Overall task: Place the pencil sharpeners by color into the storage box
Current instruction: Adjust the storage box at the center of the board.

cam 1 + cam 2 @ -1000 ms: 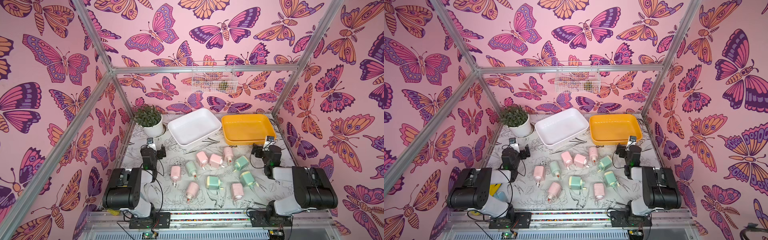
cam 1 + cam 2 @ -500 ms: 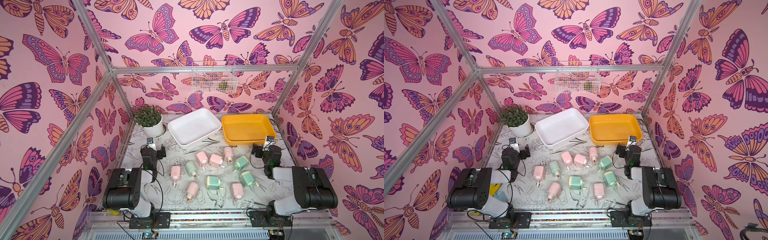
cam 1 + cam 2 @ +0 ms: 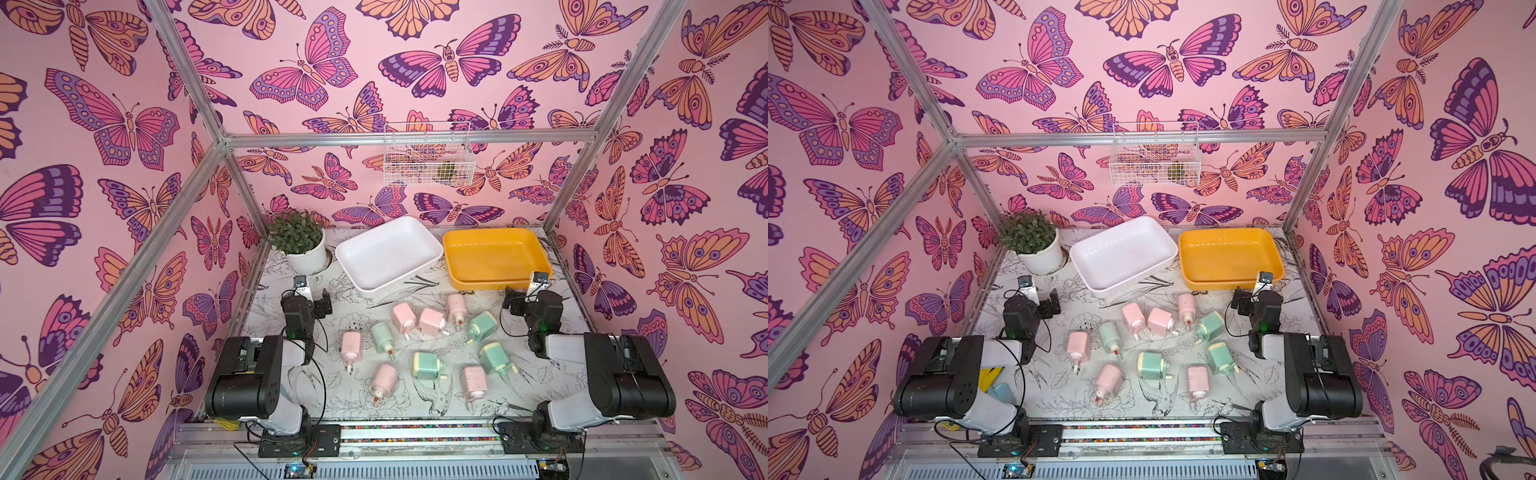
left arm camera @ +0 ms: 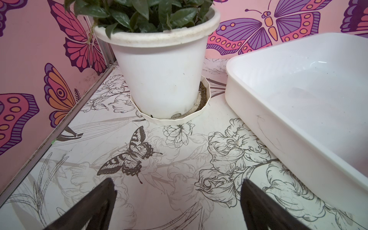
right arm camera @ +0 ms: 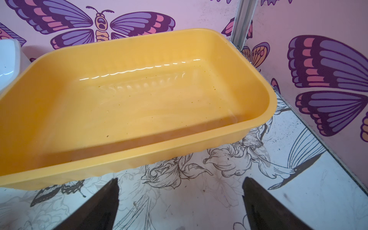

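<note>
Nothing differs from 1 second ago: both arms sit parked and no sharpener lies in a new spot. The left gripper (image 4: 177,184) hangs low over the table (image 4: 169,139) on the plant pot (image 4: 159,69) side of the white tray (image 3: 388,253), its jaws wide apart and empty. The right gripper (image 5: 180,182) sits on the opposite side of the white tray, just short of the yellow tray (image 5: 129,103), also spread wide with nothing between its jaws.

All 10 pencil sharpeners (image 3: 473,382) lie loose on the table in front of the white tray, toward the robot. The 6 pink sharpeners (image 3: 403,316) and 4 green sharpeners (image 3: 428,365) are mixed together (2 pink ones nearest the white tray look to be touching). Both trays are bare.

By my reading the sort has not begun. The stillness suggests a start pose. The first job is to pick 1 sharpener and settle which colour goes into the white tray.
</note>
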`<action>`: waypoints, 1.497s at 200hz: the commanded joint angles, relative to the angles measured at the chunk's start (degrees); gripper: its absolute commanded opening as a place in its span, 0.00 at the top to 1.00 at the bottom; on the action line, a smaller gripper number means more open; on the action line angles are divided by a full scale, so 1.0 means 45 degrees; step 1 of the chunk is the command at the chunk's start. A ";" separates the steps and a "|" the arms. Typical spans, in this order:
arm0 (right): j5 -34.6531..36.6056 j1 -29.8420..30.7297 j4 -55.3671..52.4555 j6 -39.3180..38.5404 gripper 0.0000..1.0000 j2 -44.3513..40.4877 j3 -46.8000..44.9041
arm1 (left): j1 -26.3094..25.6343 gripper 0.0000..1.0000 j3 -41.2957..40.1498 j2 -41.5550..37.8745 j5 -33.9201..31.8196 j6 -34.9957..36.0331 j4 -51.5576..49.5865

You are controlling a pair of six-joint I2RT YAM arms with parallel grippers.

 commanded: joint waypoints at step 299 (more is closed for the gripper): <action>-0.0452 -0.0059 -1.0762 0.4886 0.01 -0.6099 0.4239 | -0.3403 0.03 1.2521 0.4272 -0.1670 -0.8030 -1.7343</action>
